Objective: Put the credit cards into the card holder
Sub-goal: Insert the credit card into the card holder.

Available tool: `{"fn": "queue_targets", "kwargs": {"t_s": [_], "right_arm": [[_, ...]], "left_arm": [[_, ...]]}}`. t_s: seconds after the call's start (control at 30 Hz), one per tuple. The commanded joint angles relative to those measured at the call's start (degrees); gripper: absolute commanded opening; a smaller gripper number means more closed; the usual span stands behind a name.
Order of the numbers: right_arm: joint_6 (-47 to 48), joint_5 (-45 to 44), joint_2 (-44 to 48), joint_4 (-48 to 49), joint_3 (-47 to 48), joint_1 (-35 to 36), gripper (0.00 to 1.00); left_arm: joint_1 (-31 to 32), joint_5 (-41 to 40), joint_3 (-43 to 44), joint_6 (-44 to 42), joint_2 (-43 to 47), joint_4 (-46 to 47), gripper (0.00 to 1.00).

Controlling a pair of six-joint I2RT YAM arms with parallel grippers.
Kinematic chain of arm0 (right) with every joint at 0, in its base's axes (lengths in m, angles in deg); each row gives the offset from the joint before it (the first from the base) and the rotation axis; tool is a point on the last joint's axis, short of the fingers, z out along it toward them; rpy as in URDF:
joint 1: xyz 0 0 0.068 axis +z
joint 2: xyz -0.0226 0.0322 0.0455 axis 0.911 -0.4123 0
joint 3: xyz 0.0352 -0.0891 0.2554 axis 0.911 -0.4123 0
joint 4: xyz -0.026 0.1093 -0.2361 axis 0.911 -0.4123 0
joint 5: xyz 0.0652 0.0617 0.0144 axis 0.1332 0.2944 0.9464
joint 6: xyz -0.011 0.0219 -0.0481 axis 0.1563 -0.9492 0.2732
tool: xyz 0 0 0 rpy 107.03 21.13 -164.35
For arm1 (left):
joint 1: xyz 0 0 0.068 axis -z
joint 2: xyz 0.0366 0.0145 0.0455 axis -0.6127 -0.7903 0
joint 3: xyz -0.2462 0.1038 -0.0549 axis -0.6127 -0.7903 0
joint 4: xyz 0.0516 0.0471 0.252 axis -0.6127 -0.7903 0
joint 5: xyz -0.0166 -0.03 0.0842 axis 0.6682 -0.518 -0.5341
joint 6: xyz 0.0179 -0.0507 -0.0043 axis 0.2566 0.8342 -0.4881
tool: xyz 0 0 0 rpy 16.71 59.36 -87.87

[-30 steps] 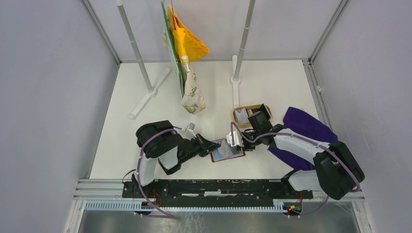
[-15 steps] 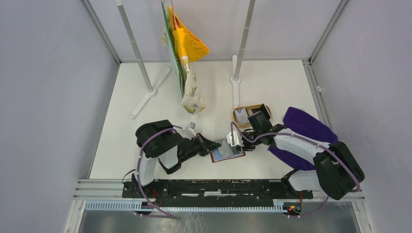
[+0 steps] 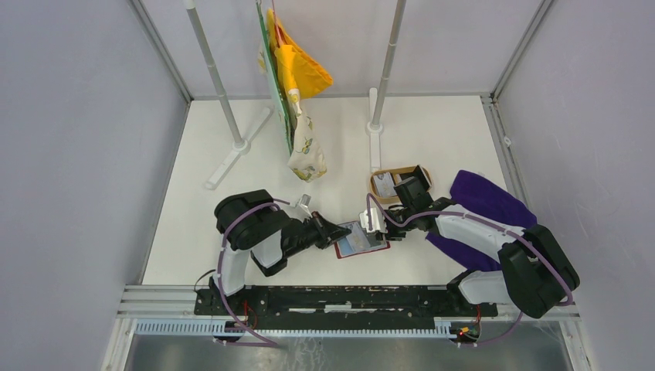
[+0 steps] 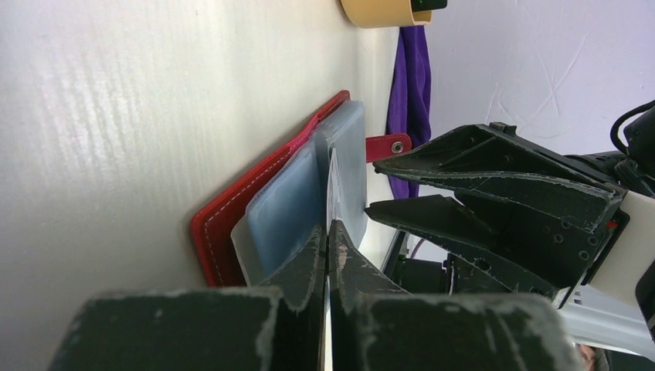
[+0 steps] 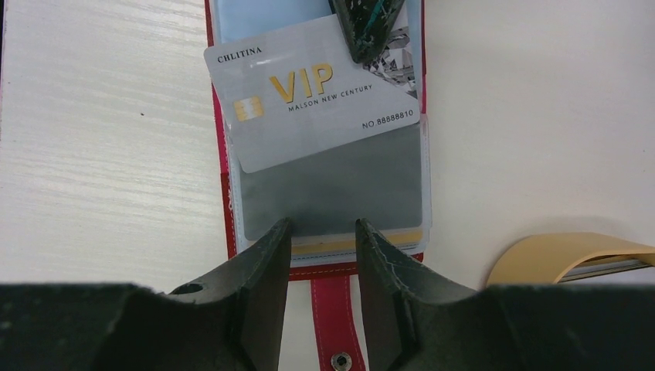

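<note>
a pale grey vip card (image 5: pixel 309 108) sat askew over the open dark-red leather card holder (image 5: pixel 332 185), closed left fingers (image 4: pixel 323 239) at its corner, part-open empty right fingers (image 3: pixel 377 228) just beside; more cards (image 3: pixel 384 184) lay in a tan oval tray (image 5: pixel 541 251).

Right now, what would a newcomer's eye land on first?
The open red card holder at the near middle of the table, a silver VIP card lying askew across its clear sleeve, with the left tool and right tool poised at opposite ends of it. Then the yellow cloth hanging at the far side, and the purple cloth on the right.
</note>
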Motion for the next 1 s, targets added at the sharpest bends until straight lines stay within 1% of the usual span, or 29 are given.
{"fn": "queue_targets", "kwargs": {"t_s": [0.0, 0.43, 0.73, 0.97], "right_arm": [[-0.9, -4.4, -1.1, -1.2, 0.1, 0.0, 0.42], [-1.3, -4.9, -1.5, -0.8, 0.1, 0.3, 0.42], [-1.4, -4.9, -1.5, -0.9, 0.1, 0.4, 0.42], [-1.5, -5.1, -1.8, -0.8, 0.1, 0.5, 0.42]], "left_arm": [[0.1, 1.8, -1.3, 1.8, 1.5, 2.1, 0.02], [-0.4, 3.5, -2.2, 2.9, 1.8, 2.8, 0.02], [-0.7, 6.1, 0.3, 3.1, 0.0, 1.8, 0.02], [-1.0, 6.9, 0.4, 3.2, 0.3, 0.0, 0.02]]}}
